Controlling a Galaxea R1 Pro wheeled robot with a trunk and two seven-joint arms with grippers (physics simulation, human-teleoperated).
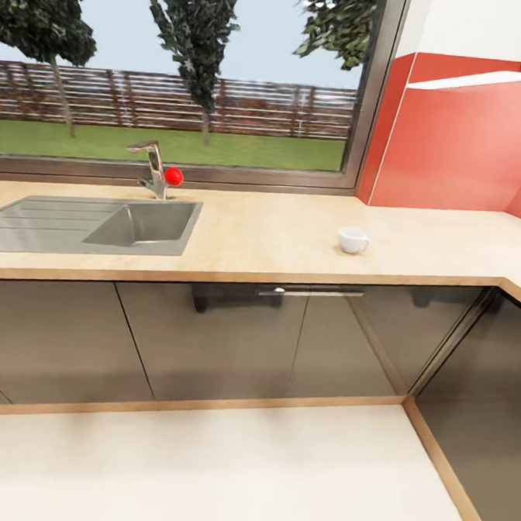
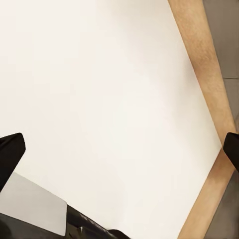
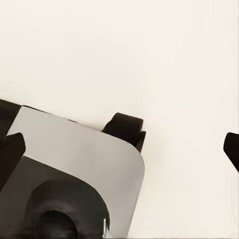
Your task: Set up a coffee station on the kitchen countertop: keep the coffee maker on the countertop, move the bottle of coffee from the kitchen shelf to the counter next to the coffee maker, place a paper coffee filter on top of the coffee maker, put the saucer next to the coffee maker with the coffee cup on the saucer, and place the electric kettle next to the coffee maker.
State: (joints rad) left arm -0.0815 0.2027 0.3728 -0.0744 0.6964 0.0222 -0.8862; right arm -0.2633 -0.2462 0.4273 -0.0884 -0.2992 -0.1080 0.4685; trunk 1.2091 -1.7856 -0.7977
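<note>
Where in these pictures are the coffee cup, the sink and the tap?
coffee cup (image 1: 352, 240): head view, on its white side wall.
sink (image 1: 29, 229): head view, on its ribbed drainboard.
tap (image 1: 154, 164): head view, on its upright metal body.

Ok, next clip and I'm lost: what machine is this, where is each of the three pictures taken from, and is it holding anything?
It is a simulated wheeled robot with two arms, steered by a person. The big picture comes from its head camera, facing a kitchen countertop under a window. On it sits a small white coffee cup; a sink with a tap is set into it further left. The other two pictures come from cameras at each wrist, both looking down at the pale floor. The dark tips at each picture's edges are fingers of the left pincer and right pincer, spread wide with nothing between them. The grey shape with a black wheel is probably the robot's base.
</note>
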